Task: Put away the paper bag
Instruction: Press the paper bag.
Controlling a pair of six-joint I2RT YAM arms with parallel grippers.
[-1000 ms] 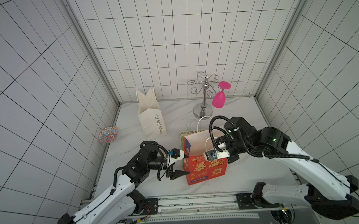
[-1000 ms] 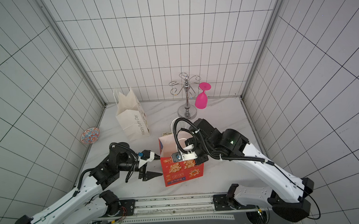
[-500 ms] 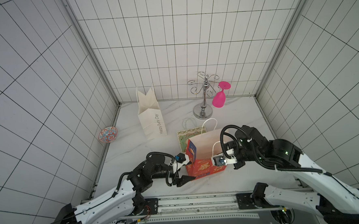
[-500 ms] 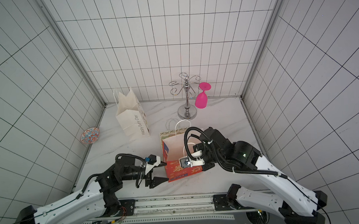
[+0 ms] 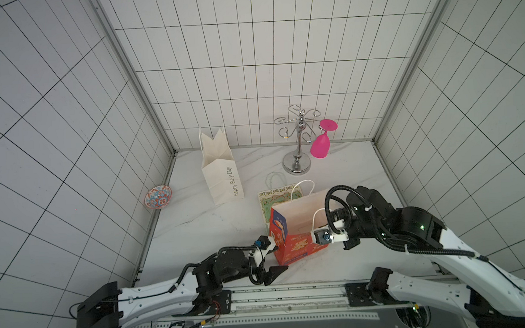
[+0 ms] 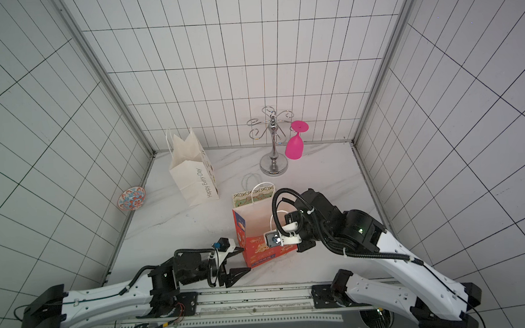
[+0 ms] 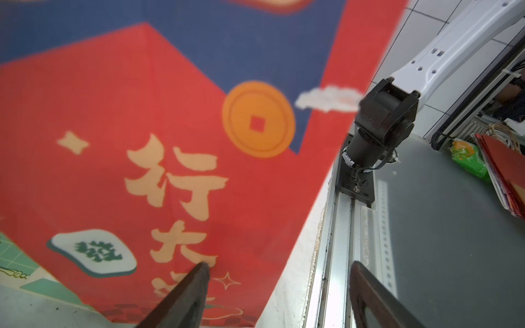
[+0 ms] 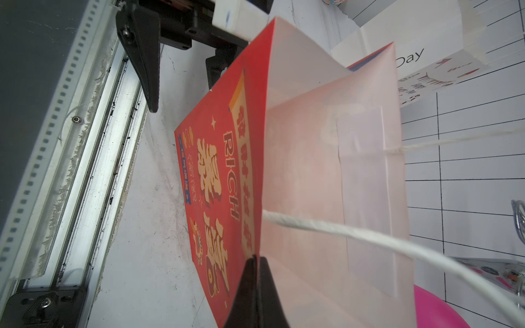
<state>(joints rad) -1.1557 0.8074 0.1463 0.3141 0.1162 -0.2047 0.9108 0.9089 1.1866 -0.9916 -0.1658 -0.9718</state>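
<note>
— Where is your red paper bag point(image 5: 293, 249)?
— Standing near the middle of the tabletop's point(image 5: 196, 223) front edge. Your right arm arches over from the right, and the right gripper point(image 8: 255, 262) is clamped on its top rim.
— And your left?
— Stretched low along the front edge, the left gripper point(image 7: 279, 267) spread wide at the bag's lower corner.

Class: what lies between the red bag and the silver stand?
A flat green-patterned bag lies there, handle toward the stand, partly behind the red bag; both top views show it.
</note>
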